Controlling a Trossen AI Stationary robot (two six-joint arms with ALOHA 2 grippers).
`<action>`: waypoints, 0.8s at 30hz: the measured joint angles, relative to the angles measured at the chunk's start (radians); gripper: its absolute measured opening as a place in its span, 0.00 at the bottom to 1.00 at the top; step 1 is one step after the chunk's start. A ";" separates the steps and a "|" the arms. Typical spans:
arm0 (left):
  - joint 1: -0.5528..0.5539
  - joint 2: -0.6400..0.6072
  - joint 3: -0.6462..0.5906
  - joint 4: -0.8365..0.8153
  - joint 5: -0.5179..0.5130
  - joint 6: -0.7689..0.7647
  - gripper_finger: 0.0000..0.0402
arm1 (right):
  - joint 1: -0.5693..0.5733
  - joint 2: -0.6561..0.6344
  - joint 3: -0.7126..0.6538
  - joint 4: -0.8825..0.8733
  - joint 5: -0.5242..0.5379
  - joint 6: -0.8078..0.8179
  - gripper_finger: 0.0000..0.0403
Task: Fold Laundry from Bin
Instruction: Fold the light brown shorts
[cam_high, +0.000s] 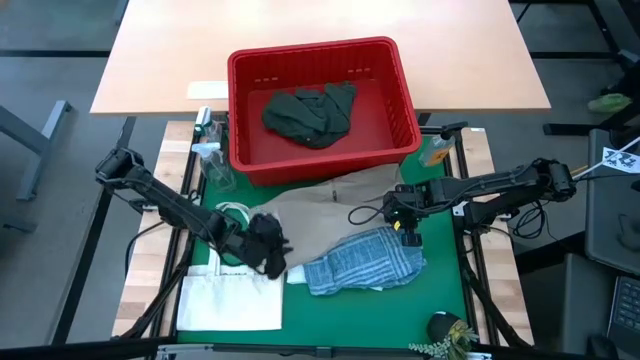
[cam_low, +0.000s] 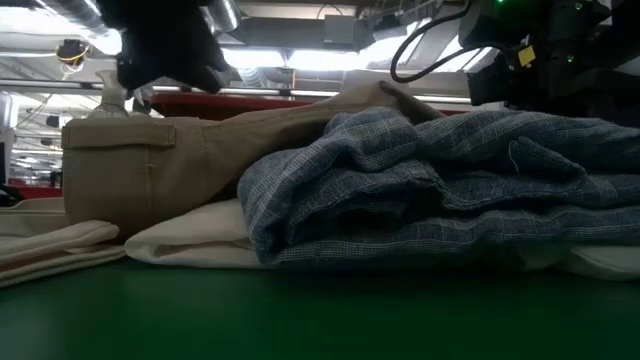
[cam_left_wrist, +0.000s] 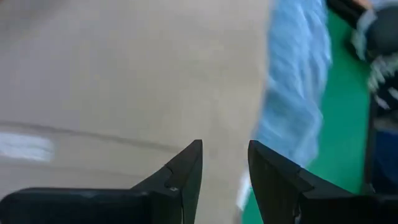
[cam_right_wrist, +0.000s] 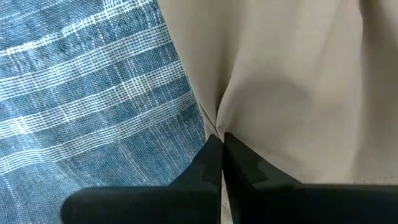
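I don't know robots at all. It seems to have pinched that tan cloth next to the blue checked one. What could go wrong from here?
Two things, I'd guess. The right gripper is shut on only a small pinch of the beige garment, so the cloth might slip out when lifted. The blue plaid garment lies right against that pinch and partly on the beige one, so it may get dragged along or unfolded. The left gripper hangs open over the beige cloth, holding nothing.

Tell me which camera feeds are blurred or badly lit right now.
Left wrist view: motion-smeared, the beige garment and blue striped cloth only soft streaks. Low view: backlit by ceiling lights, the arms dark silhouettes above the cloth. Right wrist view: sharp, weave visible at the right gripper. High view: evenly lit, the bin clear.
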 joint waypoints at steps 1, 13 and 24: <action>-0.014 0.015 0.000 0.013 0.015 0.001 0.31 | 0.000 0.000 0.000 0.000 0.000 0.000 0.01; -0.105 0.228 0.000 0.058 0.080 0.004 0.31 | 0.000 0.000 0.000 0.000 0.000 0.000 0.01; -0.098 0.297 0.000 0.061 0.084 -0.005 0.31 | 0.000 0.000 0.000 0.000 -0.001 0.000 0.01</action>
